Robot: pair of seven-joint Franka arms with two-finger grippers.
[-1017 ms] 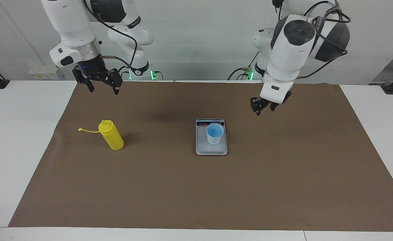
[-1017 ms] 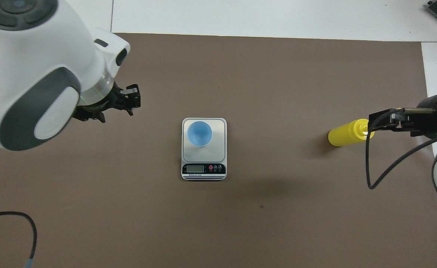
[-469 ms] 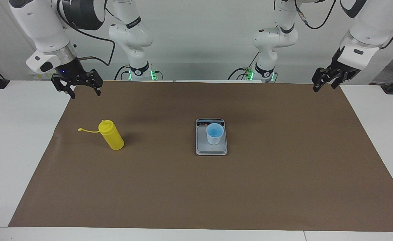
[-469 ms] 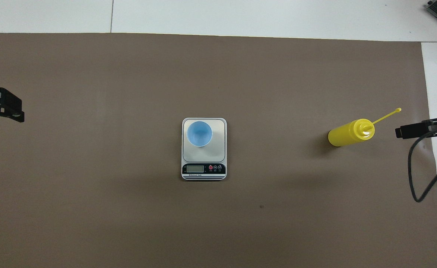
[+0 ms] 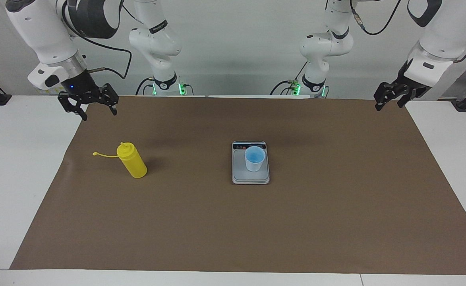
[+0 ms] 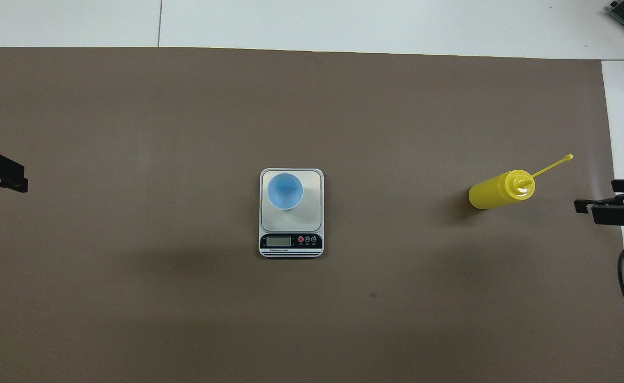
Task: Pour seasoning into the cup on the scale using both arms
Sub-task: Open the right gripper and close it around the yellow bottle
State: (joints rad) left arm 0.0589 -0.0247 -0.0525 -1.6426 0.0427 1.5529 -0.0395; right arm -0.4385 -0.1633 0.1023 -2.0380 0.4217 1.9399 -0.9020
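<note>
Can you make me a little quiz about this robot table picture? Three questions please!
1. What stands on the scale?
2. True or false: the right gripper holds the yellow bottle.
3. Which arm's end of the table is the bottle toward: (a) left, (b) right?

Key: 1. The blue cup. 2. False; it hangs open above the edge of the brown mat, holding nothing. 3. (b).

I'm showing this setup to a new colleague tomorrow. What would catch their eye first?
The bright yellow bottle standing on the brown mat toward the right arm's end. Then the light-blue cup on the scale at the table's middle. The right claw and left claw hang over the mat's edges, holding nothing.
</note>
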